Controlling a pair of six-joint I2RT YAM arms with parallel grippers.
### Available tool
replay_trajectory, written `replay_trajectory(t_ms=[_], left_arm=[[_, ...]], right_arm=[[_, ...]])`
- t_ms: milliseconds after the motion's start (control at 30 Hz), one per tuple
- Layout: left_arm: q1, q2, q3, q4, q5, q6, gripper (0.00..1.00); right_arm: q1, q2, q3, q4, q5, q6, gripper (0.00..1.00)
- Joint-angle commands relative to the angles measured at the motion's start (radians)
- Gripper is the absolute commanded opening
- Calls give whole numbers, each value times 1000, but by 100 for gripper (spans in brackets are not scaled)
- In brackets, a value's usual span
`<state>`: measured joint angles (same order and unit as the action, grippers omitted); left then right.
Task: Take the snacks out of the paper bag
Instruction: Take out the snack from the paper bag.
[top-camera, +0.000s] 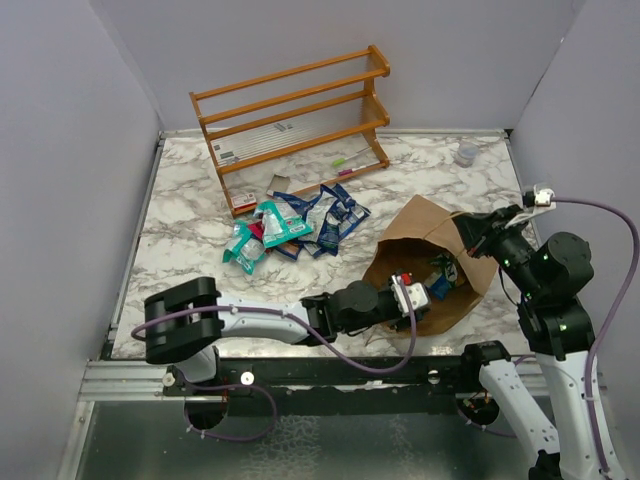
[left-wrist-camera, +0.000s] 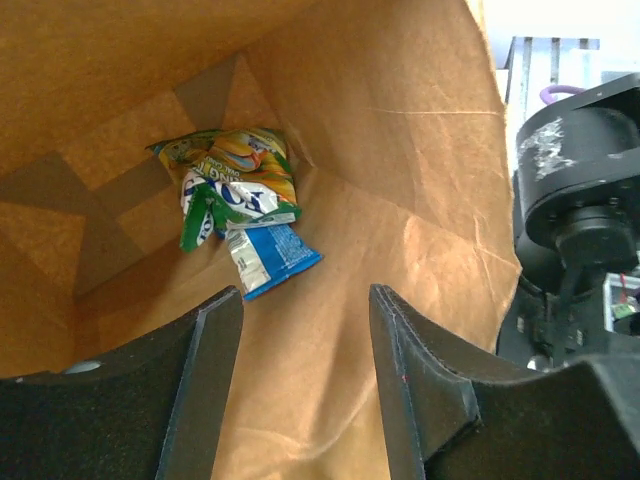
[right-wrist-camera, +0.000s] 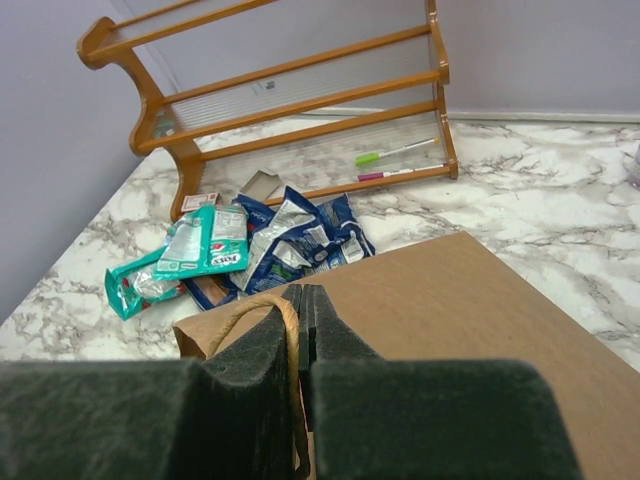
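Observation:
The brown paper bag (top-camera: 432, 250) lies on its side at the right, mouth toward the near edge. My left gripper (top-camera: 411, 296) is open and empty just inside the mouth. In the left wrist view its fingers (left-wrist-camera: 215, 380) frame the bag's inner wall, and a few snacks (left-wrist-camera: 240, 205), green-yellow and blue-white packets, lie deep at the bag's bottom. My right gripper (top-camera: 470, 236) is shut on the bag's upper rim, with the twisted handle (right-wrist-camera: 262, 318) caught between its pads (right-wrist-camera: 302, 292). A pile of blue and teal snacks (top-camera: 290, 225) lies on the table left of the bag.
A wooden rack (top-camera: 295, 120) stands tilted at the back, with two pens (right-wrist-camera: 395, 153) on its lower shelf. A small grey cup (top-camera: 466, 153) sits at the back right. Grey walls close in the marble table (top-camera: 190, 250) on three sides.

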<state>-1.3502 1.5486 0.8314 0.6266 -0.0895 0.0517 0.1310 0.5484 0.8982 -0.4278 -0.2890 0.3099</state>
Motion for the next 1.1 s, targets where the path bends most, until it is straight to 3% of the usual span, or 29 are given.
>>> replay_trajectory(t_ms=[0, 300, 600, 1067], left_arm=[[-1, 108, 66, 153, -62, 82, 55], [2, 281, 160, 117, -158, 189, 55], [67, 346, 218, 103, -6, 80, 57], [99, 598, 487, 99, -170, 125, 83]], right_arm=[[1, -18, 33, -17, 18, 8, 2], [1, -21, 69, 4, 11, -9, 2], [1, -21, 79, 26, -35, -41, 2], [1, -5, 80, 31, -63, -47, 2]])
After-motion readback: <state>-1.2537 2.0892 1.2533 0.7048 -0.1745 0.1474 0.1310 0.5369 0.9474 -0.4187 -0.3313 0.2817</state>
